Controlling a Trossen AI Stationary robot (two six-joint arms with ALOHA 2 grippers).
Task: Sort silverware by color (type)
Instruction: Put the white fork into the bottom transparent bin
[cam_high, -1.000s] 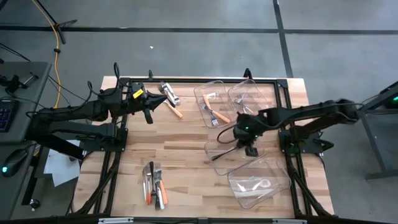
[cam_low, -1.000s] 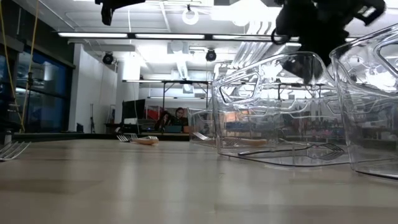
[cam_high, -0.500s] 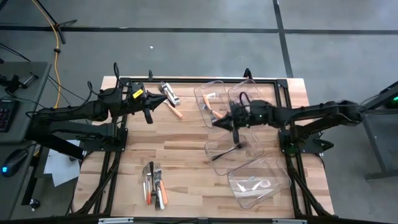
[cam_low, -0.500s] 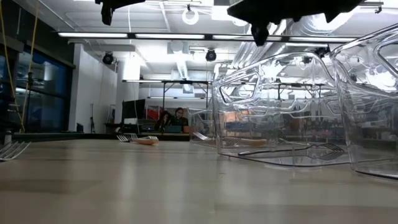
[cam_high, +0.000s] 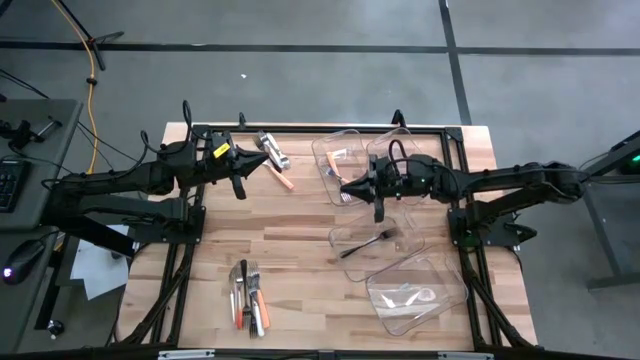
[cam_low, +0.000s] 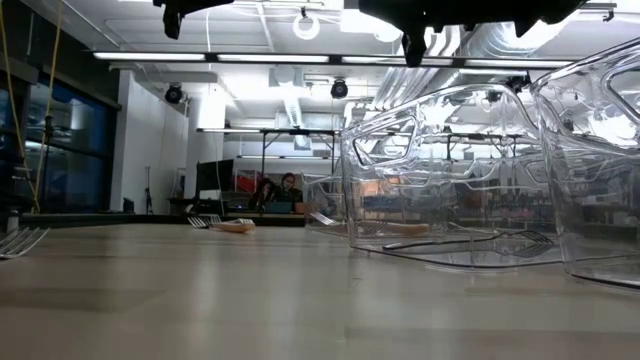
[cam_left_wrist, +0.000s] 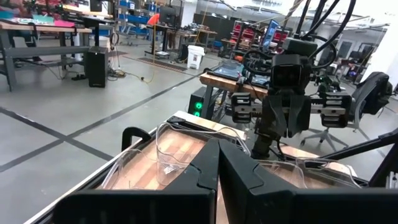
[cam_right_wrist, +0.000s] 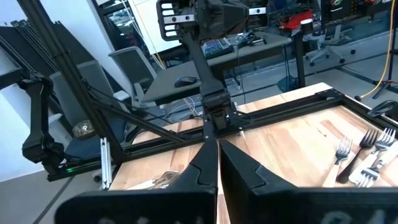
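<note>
Silverware lies in three places. A pile with orange, white and dark handles (cam_high: 249, 296) is on the wood near the front left. A few forks and an orange-handled piece (cam_high: 274, 160) lie at the far edge. Single pieces lie in the clear bins: an orange-handled fork (cam_high: 347, 183), a dark fork (cam_high: 368, 241) and white pieces (cam_high: 415, 295). My left gripper (cam_high: 255, 163) hovers shut and level beside the far forks. My right gripper (cam_high: 345, 187) hovers shut and level above the bin with the orange fork, pointing toward the table's left.
Several clear plastic bins (cam_high: 417, 288) fill the table's right half and loom large in the low view (cam_low: 450, 180). A black frame (cam_high: 300, 128) runs round the table's edges. Bare wood (cam_high: 290, 235) lies between the pile and the bins.
My right gripper has risen out of the middle bin, swung from pointing down to level, and moved toward the table's far left, over the bin with the orange fork. The dark fork stays lying in the middle bin.
</note>
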